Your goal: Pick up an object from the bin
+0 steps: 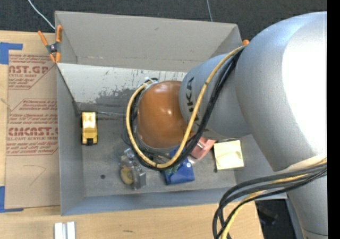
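My gripper [152, 154] shows as a dark body low in the middle of the bin, mostly hidden from above. A blue block-like thing [180, 173] lies just below and right of it, partly covered. A small grey metal piece with a brass-coloured round part [132, 171] lies just below and left of it on the bin floor. A pink flat thing [201, 148] peeks out on its right side.
A yellow pad of sticky notes [228, 155] lies at the right of the floor. A yellow toy truck [88, 127] stands near the left wall. The arm with its orange cover and looping cables spans the bin from the right.
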